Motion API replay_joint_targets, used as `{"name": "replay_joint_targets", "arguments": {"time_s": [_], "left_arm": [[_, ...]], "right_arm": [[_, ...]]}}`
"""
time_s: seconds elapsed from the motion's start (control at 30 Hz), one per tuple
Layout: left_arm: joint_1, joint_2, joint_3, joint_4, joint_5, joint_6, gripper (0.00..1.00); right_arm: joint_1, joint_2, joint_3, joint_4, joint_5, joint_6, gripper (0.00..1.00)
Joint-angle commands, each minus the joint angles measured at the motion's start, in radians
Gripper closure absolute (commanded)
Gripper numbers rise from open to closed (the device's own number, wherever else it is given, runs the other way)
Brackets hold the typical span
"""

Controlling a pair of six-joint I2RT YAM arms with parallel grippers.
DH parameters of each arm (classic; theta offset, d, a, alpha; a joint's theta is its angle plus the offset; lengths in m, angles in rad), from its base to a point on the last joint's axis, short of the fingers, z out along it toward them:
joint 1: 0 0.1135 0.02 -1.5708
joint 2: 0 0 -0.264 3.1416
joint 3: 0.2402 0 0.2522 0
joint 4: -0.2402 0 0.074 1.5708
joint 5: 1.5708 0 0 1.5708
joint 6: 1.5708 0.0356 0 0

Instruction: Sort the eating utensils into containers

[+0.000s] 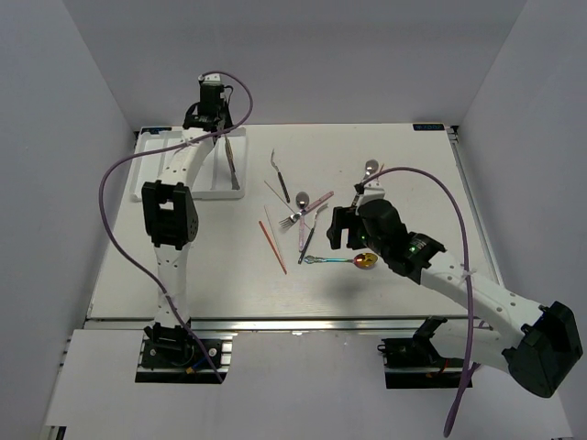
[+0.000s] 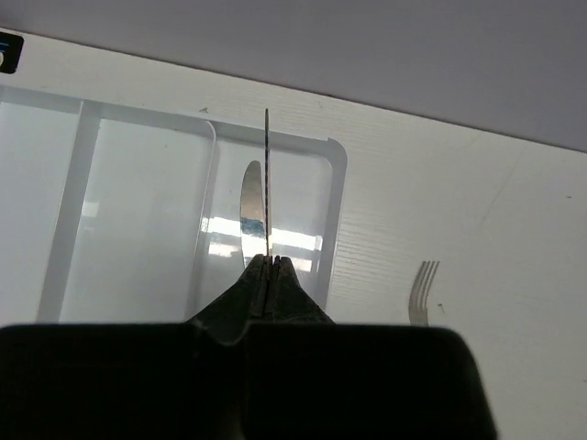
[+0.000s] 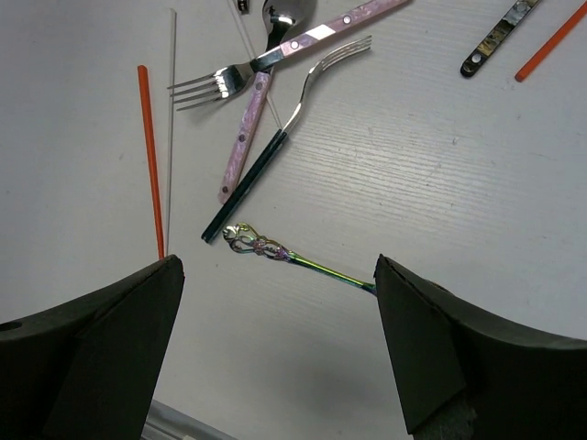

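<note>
Closest up in the right wrist view, the right gripper [image 3: 277, 268] has its two dark fingers filling the bottom corners, jaws spread wide and holding nothing. Between them, down on the worktop [image 3: 440, 165], lies the iridescent spoon [image 3: 275, 251]. Only its curly handle shows there, since the bowl end runs in behind one finger, but the top view shows the gold bowl right by the wrist. Just past it is the dark-handled fork [image 3: 303, 92], beside a pink-handled spoon [image 3: 243, 137] and a pink-handled fork [image 3: 275, 55] that cross each other. An orange-red chopstick [image 3: 149, 156] and a pale chopstick [image 3: 171, 92] lie off to one side. Another dark handle and an orange stick are cut off at the top edge. That arm comes in bent from the near right corner, with the wrist over the near edge of the pile. Farther off, the left arm is stretched out to the far left corner and covers a good part of the white tray [image 1: 147, 174]. The left gripper [image 2: 267, 261] is pinched tight on a thin utensil [image 2: 267, 174]. It's seen edge-on with its handle buried in the jaws, poking out over the tray's end slot. There's a silver blade shape [image 2: 250, 211] behind it in that slot, and honestly I can't tell if it's a second knife or a reflection. A lone fork [image 2: 424, 289] sits on the worktop beside the tray.
</note>
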Motion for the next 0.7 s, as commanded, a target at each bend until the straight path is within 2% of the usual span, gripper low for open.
{"name": "replay_joint_targets", "arguments": {"time_s": [0.0,0.2,0.23,0.27,0.3,0.33,0.37,0.4,0.47,0.5,0.67], "left_arm": [[0.011,0.034,0.083,-0.027,0.031,0.053,1.0],[0.031,0.033,-0.001,0.012,0.083,-0.013,0.97],[0.033,0.018,-0.015,0.02,0.089,-0.022,0.91],[0.031,0.015,-0.024,0.023,0.097,-0.034,0.81],[0.031,0.01,-0.029,0.019,0.098,-0.042,0.58],[0.033,-0.002,-0.026,0.011,0.098,-0.049,0.45],[0.033,-0.011,-0.024,-0.006,0.095,-0.068,0.27],[0.033,-0.022,-0.021,-0.015,0.095,-0.076,0.17],[0.031,-0.072,-0.024,-0.033,0.097,-0.102,0.1],[0.031,-0.094,-0.03,-0.038,0.094,-0.111,0.02],[0.031,-0.249,-0.072,-0.096,0.124,-0.155,0.02]], "right_arm": [[-0.005,0.006,-0.002,0.026,-0.007,-0.037,0.11],[-0.013,0.043,0.015,0.017,0.007,-0.052,0.11],[-0.013,0.046,0.017,0.018,0.005,-0.052,0.11],[-0.013,0.049,0.017,0.02,0.004,-0.052,0.11],[-0.013,0.055,0.02,0.024,0.002,-0.051,0.11],[-0.015,0.058,0.021,0.024,0.002,-0.052,0.11],[-0.015,0.063,0.023,0.024,0.002,-0.052,0.11],[-0.018,0.071,0.026,0.023,0.007,-0.055,0.11],[-0.025,0.083,0.033,0.017,0.014,-0.06,0.11],[-0.039,0.095,0.037,0.012,0.017,-0.059,0.11],[-0.068,0.137,0.056,0.007,0.016,-0.045,0.11]]}}
